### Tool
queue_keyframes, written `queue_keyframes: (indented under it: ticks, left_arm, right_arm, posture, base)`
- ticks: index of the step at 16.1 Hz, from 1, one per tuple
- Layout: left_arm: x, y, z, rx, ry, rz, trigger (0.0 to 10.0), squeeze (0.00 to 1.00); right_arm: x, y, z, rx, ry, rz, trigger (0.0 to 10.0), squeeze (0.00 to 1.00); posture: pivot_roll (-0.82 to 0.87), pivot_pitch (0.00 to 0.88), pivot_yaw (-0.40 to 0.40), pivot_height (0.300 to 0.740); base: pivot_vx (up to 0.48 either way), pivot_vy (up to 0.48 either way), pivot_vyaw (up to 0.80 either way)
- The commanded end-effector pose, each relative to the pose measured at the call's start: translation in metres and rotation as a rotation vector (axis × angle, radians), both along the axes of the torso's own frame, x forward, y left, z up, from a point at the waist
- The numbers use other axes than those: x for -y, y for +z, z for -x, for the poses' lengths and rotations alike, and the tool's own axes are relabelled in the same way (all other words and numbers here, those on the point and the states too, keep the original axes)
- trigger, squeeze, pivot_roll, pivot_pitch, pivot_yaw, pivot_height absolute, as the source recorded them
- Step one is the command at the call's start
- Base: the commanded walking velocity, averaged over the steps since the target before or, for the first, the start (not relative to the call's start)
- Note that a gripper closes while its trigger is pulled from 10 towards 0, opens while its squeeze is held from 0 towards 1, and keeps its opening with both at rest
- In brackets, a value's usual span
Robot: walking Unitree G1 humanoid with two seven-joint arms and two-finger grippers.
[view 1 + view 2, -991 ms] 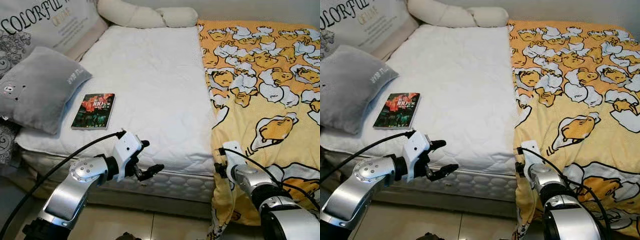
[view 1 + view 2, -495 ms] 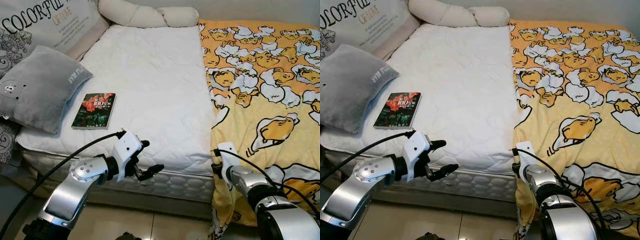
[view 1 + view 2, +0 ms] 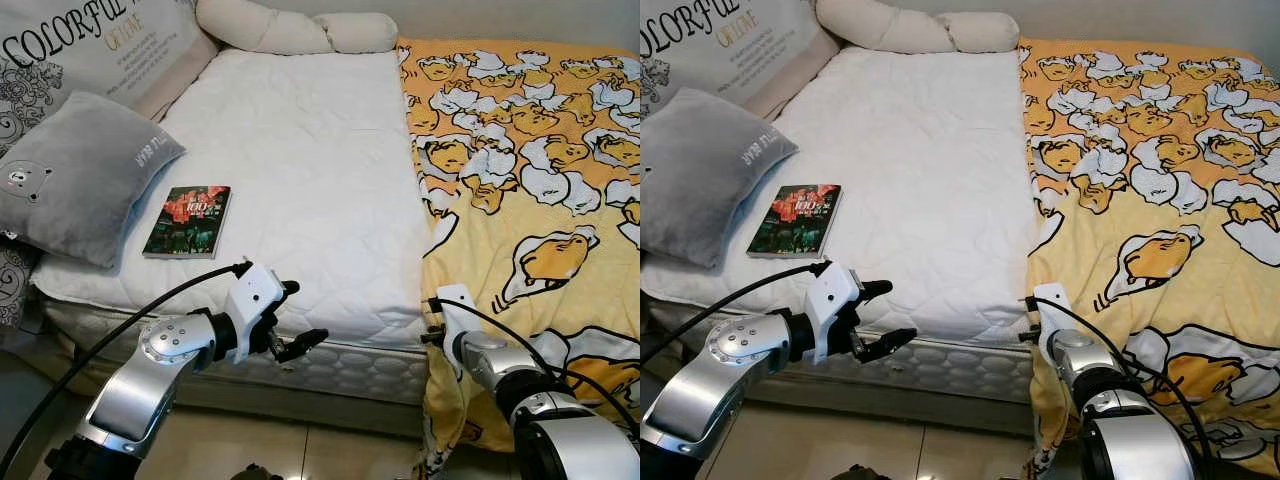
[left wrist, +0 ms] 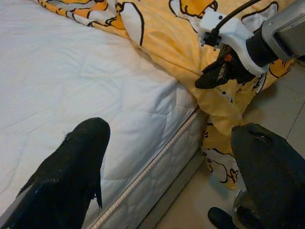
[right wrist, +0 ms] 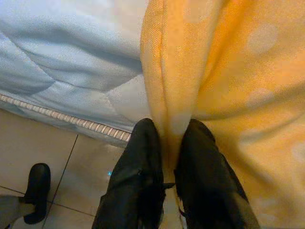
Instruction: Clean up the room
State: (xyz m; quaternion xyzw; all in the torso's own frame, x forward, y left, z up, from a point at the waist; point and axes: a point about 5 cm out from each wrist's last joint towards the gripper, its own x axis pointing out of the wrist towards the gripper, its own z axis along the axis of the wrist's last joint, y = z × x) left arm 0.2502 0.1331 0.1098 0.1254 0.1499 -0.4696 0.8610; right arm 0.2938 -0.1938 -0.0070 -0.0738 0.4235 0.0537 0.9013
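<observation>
A yellow blanket (image 3: 520, 150) printed with cartoon figures covers the right half of the bed and hangs over its front edge. My right gripper (image 5: 167, 130) is shut on a fold of that hanging edge, just where it meets the white mattress (image 3: 290, 170); it also appears in the left wrist view (image 4: 214, 76). My left gripper (image 3: 300, 314) is open and empty, held in front of the mattress's front edge, left of the blanket. A dark book (image 3: 187, 221) with a red cover lies flat on the mattress near its left front corner.
A grey pillow (image 3: 80, 175) leans at the bed's left side beside the book. A printed cushion (image 3: 90, 45) and long white bolsters (image 3: 290, 30) line the head end. Tiled floor (image 3: 300, 450) runs in front of the bed.
My right gripper has edged slightly left along the bed's front, still holding the blanket fold. The left arm has stayed in place.
</observation>
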Motion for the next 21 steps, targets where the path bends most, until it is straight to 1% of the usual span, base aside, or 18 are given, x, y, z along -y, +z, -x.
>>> queue_keyframes:
  ticks: [1,3,4,6,7,8,9,11,12,13,14,15,16,17,18,19,20,21]
  left_arm:
    - [0.0,0.003,-0.002,0.017,-0.013,-0.016,10.0,0.0]
    - [-0.001,0.004,-0.003,0.025,-0.005,-0.015,10.0,0.0]
    - [-0.002,0.003,-0.003,0.026,0.001,-0.015,10.0,0.0]
    - [-0.002,0.002,-0.002,0.025,0.001,-0.016,10.0,0.0]
    - [-0.002,0.001,-0.002,0.026,0.001,-0.015,10.0,0.0]
    - [-0.002,0.001,-0.002,0.026,0.001,-0.014,10.0,0.0]
    - [-0.001,0.002,-0.003,0.032,0.0,-0.011,10.0,0.0]
    - [-0.001,0.003,-0.004,0.038,0.0,-0.01,10.0,0.0]
    - [-0.001,0.003,-0.005,0.043,-0.001,-0.008,10.0,0.0]
    - [0.0,0.003,-0.005,0.044,-0.001,-0.008,10.0,0.0]
    - [0.0,0.003,-0.005,0.044,-0.001,-0.008,10.0,0.0]
    - [0.002,0.002,-0.005,0.047,-0.005,-0.005,10.0,0.0]
    - [0.002,0.002,-0.005,0.047,-0.005,-0.005,10.0,0.0]
    - [0.003,0.002,-0.006,0.049,-0.008,-0.004,10.0,0.0]
    - [0.003,0.002,-0.007,0.052,-0.013,-0.003,10.0,0.0]
    - [0.003,0.003,-0.007,0.053,-0.014,-0.004,10.0,0.0]
    - [0.003,0.003,-0.008,0.055,-0.015,-0.006,10.0,0.0]
    - [0.002,0.003,-0.008,0.055,-0.015,-0.008,10.0,0.0]
  right_arm:
    - [0.006,-0.001,0.003,0.002,-0.01,-0.014,0.0,0.0]
    - [0.01,0.004,0.001,0.029,0.005,-0.071,0.0,0.0]
    - [0.011,0.01,0.002,0.056,0.057,-0.19,0.0,0.0]
    - [0.012,0.011,0.008,0.04,0.128,-0.21,0.0,0.0]
    - [0.017,0.014,0.014,0.036,0.155,-0.213,0.0,0.0]
    - [0.02,0.015,0.017,0.037,0.161,-0.214,0.0,0.0]
    - [0.024,0.023,0.023,0.04,0.182,-0.239,0.0,0.0]
    - [0.024,0.032,0.03,0.034,0.218,-0.281,0.0,0.0]
    - [0.024,0.043,0.042,0.01,0.285,-0.335,0.0,0.0]
    - [0.024,0.046,0.048,-0.006,0.307,-0.346,0.0,0.0]
    - [0.025,0.048,0.052,-0.018,0.318,-0.348,0.0,0.0]
    - [0.028,0.047,0.062,-0.047,0.315,-0.357,0.0,0.0]
    - [0.028,0.047,0.062,-0.047,0.315,-0.357,0.0,0.0]
    - [0.026,0.047,0.068,-0.064,0.328,-0.367,0.0,0.0]
    - [0.016,0.045,0.075,-0.086,0.361,-0.385,0.0,0.0]
    - [0.012,0.046,0.076,-0.09,0.374,-0.391,0.0,0.0]
    - [0.003,0.049,0.076,-0.083,0.386,-0.411,0.0,0.0]
    - [-0.003,0.05,0.073,-0.057,0.375,-0.422,0.0,0.0]
  posture:
    - [-0.02,0.0,0.031,0.74]
    - [-0.02,0.0,0.025,0.74]
    - [-0.03,0.0,0.024,0.74]
    - [-0.03,0.0,0.023,0.74]
    - [-0.04,0.0,0.022,0.74]
    - [-0.04,0.0,0.022,0.74]
    - [-0.04,0.0,0.019,0.74]
    - [-0.04,0.0,0.019,0.74]
    - [-0.05,0.0,0.018,0.74]
    - [-0.05,0.0,0.02,0.74]
    - [-0.05,0.0,0.02,0.74]
    - [-0.05,0.0,0.023,0.74]
    - [-0.05,0.0,0.023,0.74]
    - [-0.05,0.0,0.024,0.74]
    - [-0.05,0.0,0.027,0.74]
    - [-0.05,0.0,0.028,0.74]
    - [-0.05,0.0,0.029,0.74]
    - [-0.05,0.0,0.03,0.74]
  base:
    - [0.0,0.0,0.0]
    - [0.0,0.0,0.0]
    - [0.0,0.0,0.0]
    - [0.0,0.0,0.0]
    - [0.0,0.0,0.0]
    - [0.0,0.0,0.0]
    - [0.0,0.0,0.0]
    - [0.0,0.0,0.0]
    - [0.0,0.0,0.0]
    - [0.0,0.0,0.0]
    - [0.0,0.0,0.0]
    - [0.0,0.0,0.0]
    - [0.0,0.0,0.0]
    - [0.0,0.0,0.0]
    - [0.0,0.0,0.0]
    - [0.0,0.0,0.0]
    - [0.0,0.0,0.0]
    - [0.0,0.0,0.0]
